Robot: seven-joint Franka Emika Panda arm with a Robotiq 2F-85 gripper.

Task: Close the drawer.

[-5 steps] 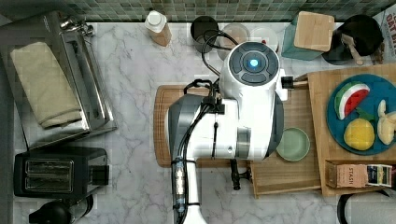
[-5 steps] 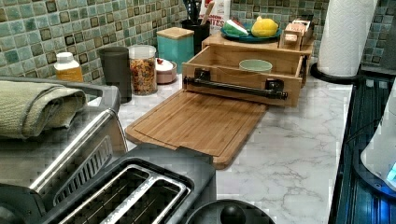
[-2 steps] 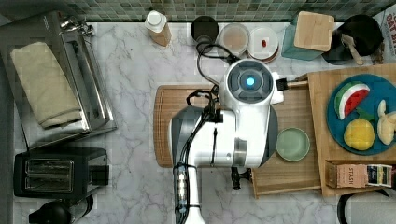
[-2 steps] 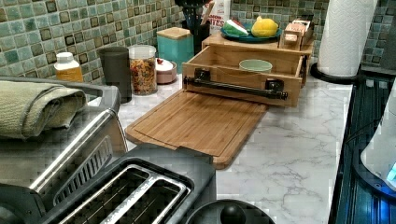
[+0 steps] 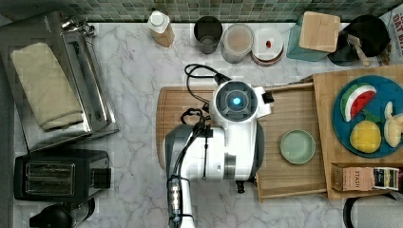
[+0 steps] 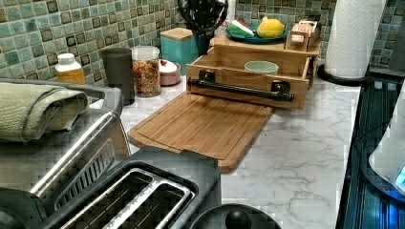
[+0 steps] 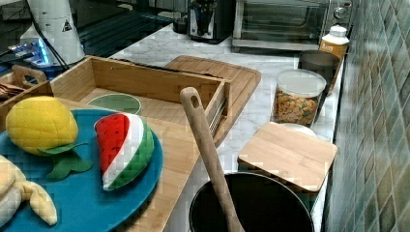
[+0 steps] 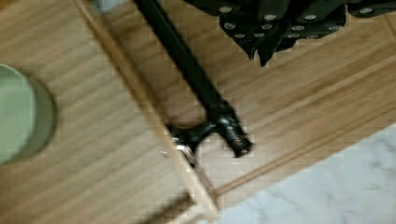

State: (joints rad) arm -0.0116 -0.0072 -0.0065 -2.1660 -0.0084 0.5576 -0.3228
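Note:
The drawer (image 5: 290, 114) stands pulled out of the bamboo stand, its front panel (image 6: 248, 95) facing the cutting board (image 6: 200, 124). A black bar handle (image 6: 239, 88) runs along that panel. A green bowl (image 5: 297, 147) lies inside the drawer (image 7: 145, 79). My arm (image 5: 235, 102) hangs over the drawer's front edge and the board (image 5: 180, 109). In the wrist view my gripper (image 8: 262, 51) is shut and holds nothing. It hovers above the board (image 8: 303, 102), just outside the handle (image 8: 187, 65) and apart from it. The bowl (image 8: 14, 116) shows beyond the panel.
The stand's top (image 5: 328, 95) carries a blue plate (image 5: 389, 90) of toy fruit and a tea box (image 5: 366, 176). Jars (image 5: 236, 42) and a teal canister (image 5: 313, 35) line the tiled wall. A toaster oven (image 5: 52, 85) and a toaster (image 5: 57, 178) fill the top view's left.
My arm has moved toward the top view's left, from above the drawer to above its front edge and the cutting board. The drawer has not moved.

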